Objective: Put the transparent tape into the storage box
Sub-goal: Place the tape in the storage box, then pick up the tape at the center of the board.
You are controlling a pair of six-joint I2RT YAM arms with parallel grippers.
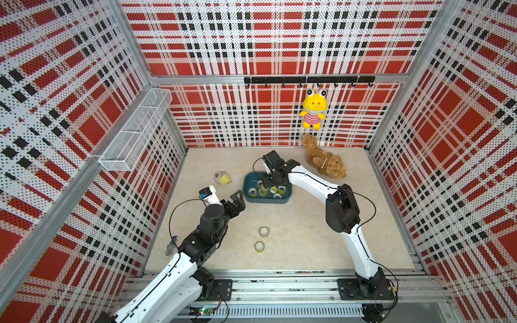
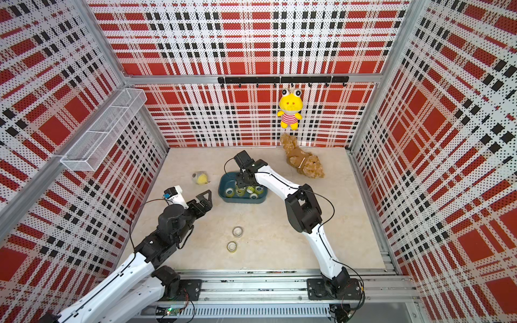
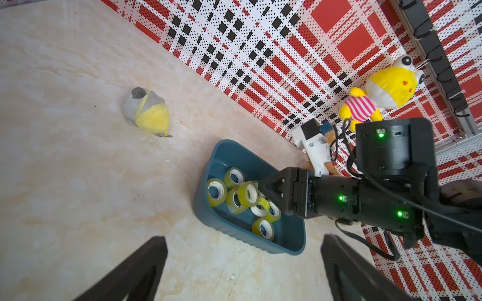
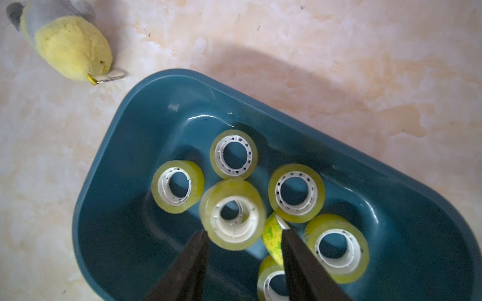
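2 transparent tape rolls [image 1: 263, 231] wait near the worktop's front edge; about 7 sit in the storage box [image 4: 161, 109]. Right gripper [image 4: 243, 229] spread above it, left gripper [image 3: 243, 238] wide, empty.

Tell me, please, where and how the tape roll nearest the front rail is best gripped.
Probably from straight above: the tape roll lies flat on the table, hole up, so its wall can be pinched between hole and outer face. The second roll sits apart.

Teal-blue storage box [image 4: 109, 208], yellow-tinted tape rolls [image 4: 229, 186] (white cores [image 4: 218, 156]), red-black-white plaid walls [image 1: 279, 42], beige marbled tabletop [image 1: 302, 237]
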